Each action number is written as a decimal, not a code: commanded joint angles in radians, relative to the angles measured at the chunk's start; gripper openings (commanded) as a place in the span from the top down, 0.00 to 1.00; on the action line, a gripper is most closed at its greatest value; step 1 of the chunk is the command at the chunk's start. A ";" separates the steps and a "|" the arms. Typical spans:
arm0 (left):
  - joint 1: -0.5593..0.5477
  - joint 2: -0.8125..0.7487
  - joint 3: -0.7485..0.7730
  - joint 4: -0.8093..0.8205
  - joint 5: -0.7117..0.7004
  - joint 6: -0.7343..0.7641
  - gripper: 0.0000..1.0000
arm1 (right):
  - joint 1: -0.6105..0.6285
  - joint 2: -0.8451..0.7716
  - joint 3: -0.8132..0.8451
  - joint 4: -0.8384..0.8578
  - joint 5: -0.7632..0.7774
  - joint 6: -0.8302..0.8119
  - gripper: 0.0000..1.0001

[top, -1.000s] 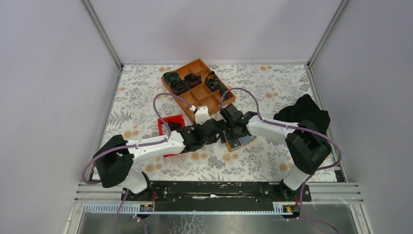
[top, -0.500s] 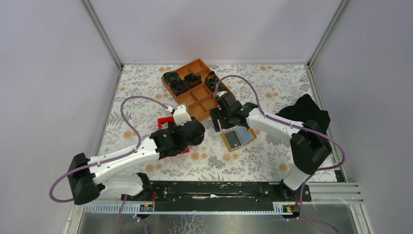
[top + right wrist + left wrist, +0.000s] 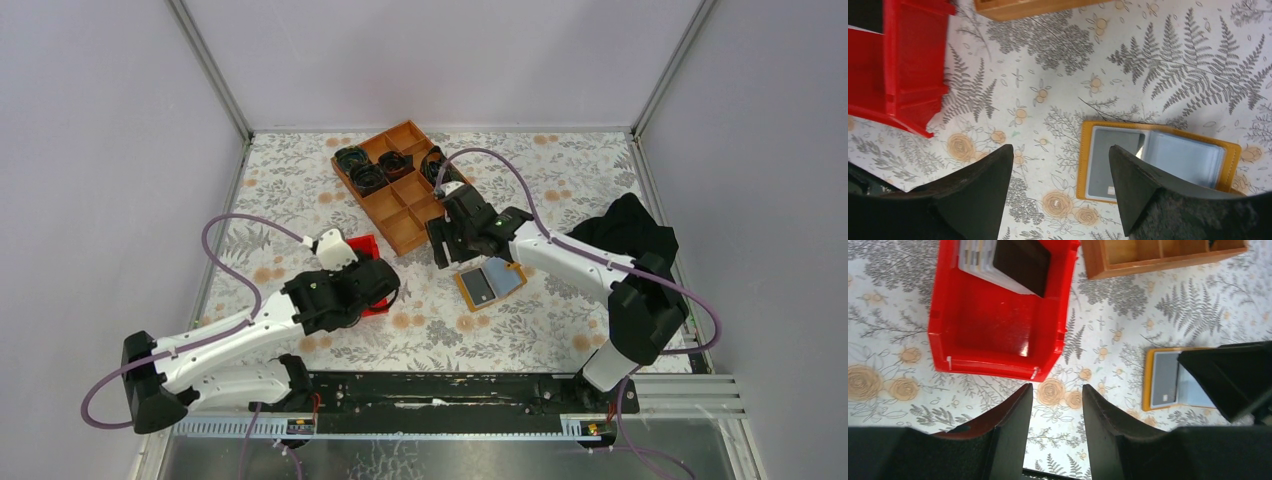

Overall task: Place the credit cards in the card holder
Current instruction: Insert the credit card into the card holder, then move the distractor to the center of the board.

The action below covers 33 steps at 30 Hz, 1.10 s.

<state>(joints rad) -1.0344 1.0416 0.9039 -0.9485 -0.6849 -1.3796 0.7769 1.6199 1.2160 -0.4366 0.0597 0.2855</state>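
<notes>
Shows left gripper [image 3: 1055, 390] drawn back from its meeting with right gripper [image 3: 1060, 150] by the holder [image 3: 490, 284] 1 s ago, to the near right corner of the bin [image 3: 988, 367], well apart from the holder. Shows left arm [image 3: 230, 330] folded back, elbow swung out to the near left. Shows right gripper lifted off the holder and shifted toward the tray [image 3: 410, 213], hovering at the holder's far-left side. Leaves the holder's 2 panels, formerly partly hidden under right gripper, exposed from above.

Pale lilac-grey walls [image 3: 90, 150] on three sides, aluminium corner posts [image 3: 210, 70], table [image 3: 290, 180] under a white cloth [image 3: 560, 170] printed with grey ferns and peach roses, black rail [image 3: 440, 389] along the near edge, soft even light.
</notes>
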 commanded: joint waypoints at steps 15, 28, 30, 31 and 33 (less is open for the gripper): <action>0.002 -0.076 -0.081 -0.276 -0.089 -0.285 0.47 | 0.016 0.308 0.454 -0.082 0.028 -0.061 0.26; 0.022 -0.137 -0.120 -0.316 -0.110 -0.312 0.45 | -0.058 0.562 0.666 -0.068 0.014 -0.152 0.31; 0.024 -0.140 -0.121 -0.320 -0.114 -0.315 0.45 | -0.068 0.596 0.699 -0.067 0.000 -0.159 0.34; 0.024 -0.141 -0.120 -0.323 -0.116 -0.316 0.45 | -0.069 0.614 0.714 -0.071 0.000 -0.165 0.35; 0.025 -0.144 -0.117 -0.330 -0.121 -0.322 0.45 | -0.071 0.654 0.752 -0.083 0.002 -0.177 0.37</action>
<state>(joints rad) -1.0191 0.9112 0.7933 -1.2228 -0.7410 -1.6650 0.7166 2.2227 1.8736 -0.5114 0.0662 0.1520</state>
